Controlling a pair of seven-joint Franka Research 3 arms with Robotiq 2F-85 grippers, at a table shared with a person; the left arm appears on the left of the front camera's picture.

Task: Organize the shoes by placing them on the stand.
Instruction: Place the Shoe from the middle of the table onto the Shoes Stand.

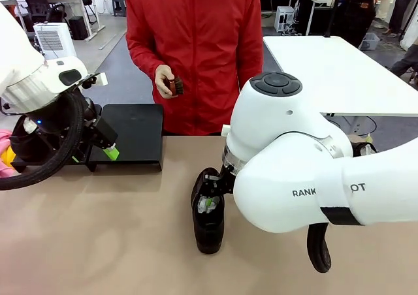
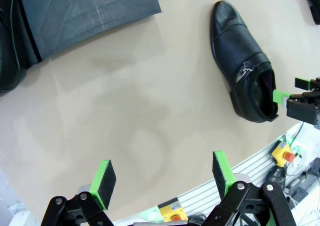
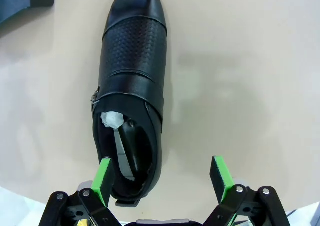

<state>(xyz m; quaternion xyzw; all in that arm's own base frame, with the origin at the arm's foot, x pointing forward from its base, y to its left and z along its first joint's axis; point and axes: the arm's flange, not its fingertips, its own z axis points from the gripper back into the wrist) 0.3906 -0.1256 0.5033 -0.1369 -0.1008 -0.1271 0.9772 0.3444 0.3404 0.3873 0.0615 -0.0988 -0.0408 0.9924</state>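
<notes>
- Shoes already sit on the left part of the stand; the right part of its shelf is bare, so the task looks well under way.
- Two shoes lie on the table [image 1: 98,230]: one farther right, partly behind the right arm, the other clear of the stand, to the stand's right and nearer the robot.
- The right gripper [image 3: 161,178] hangs at that shoe's heel, jaws spread and clasping nothing; one pad [image 3: 103,178] is by the heel rim, the other over bare table.
- The left gripper [image 2: 164,178] hovers just in front of the stand, jaws wide and empty.
- Left to do, by my reading: grasp this shoe, lift it and set it on the stand, then the other one.
</notes>
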